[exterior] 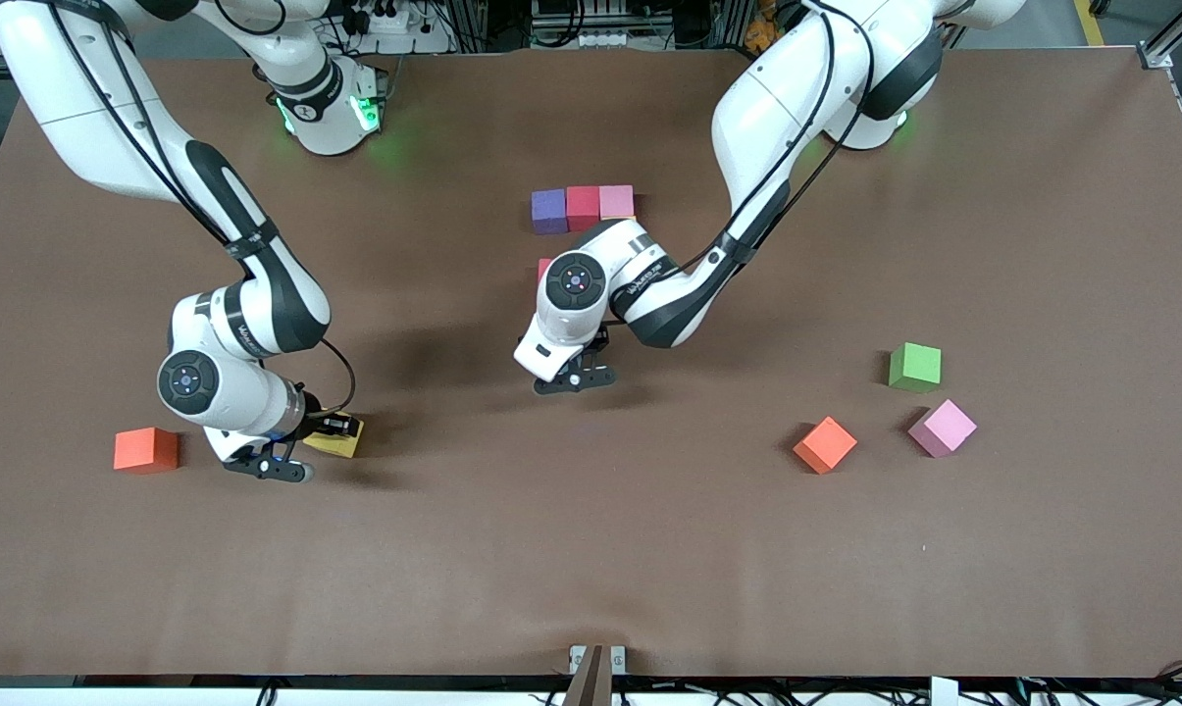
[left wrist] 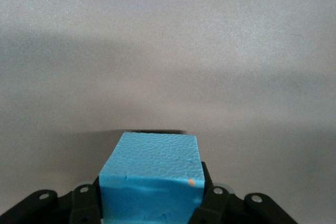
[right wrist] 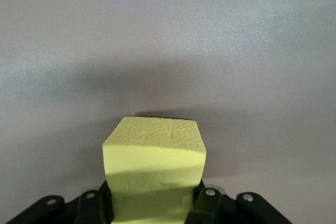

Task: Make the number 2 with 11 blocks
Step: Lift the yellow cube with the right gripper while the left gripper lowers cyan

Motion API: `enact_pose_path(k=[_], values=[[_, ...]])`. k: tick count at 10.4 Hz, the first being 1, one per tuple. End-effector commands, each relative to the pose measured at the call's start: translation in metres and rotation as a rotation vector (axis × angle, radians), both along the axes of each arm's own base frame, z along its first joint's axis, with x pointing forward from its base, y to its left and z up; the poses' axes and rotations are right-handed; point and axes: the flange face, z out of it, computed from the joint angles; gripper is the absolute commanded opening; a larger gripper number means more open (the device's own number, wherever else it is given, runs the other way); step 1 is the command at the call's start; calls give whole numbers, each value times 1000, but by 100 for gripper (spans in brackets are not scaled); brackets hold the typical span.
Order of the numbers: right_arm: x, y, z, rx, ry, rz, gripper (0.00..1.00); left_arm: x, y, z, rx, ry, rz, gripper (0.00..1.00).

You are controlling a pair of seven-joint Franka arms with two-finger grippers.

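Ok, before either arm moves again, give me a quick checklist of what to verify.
1. Right tool shut on the yellow cube: ok.
2. Left tool shut on the light blue cube: ok.
3. Purple-red-pink row touching and straight: ok.
4. What lies under the left arm's wrist, just nearer the camera than that row: cannot tell; only a red edge shows.
5. Digit finished: not ok; the orange cube, loose pink cube and loose red cube lie apart.
6. Green cube kept out: ok.

Even overhead light; soft shadows; wrist views hazy.
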Motion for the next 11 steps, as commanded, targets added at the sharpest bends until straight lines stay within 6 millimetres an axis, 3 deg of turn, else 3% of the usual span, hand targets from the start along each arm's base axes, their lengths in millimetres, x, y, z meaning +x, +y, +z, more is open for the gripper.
enact_pose_path(k=[1, 3, 4, 5, 8, 11], values=[[-2, 4, 9, -9, 1, -10, 0, -2, -2, -5, -3, 1, -14, 66], [-2, 4, 10, -9, 1, -10, 0, -5, -4, -9, 0, 5, -18, 67], [-2, 4, 10, -10, 1, -9, 0, -5, -3, -10, 0, 8, -15, 79], [-2, 4, 9, -9, 3, -10, 0, -6, -3, -12, 0, 14, -9, 100], [-2, 5, 13, -10, -4, -8, 0, -5, -3, -12, -1, 16, -6, 100], [-4, 10, 14, -19, 25, -6, 0, -2, -4, 4, -7, -12, -14, 100]])
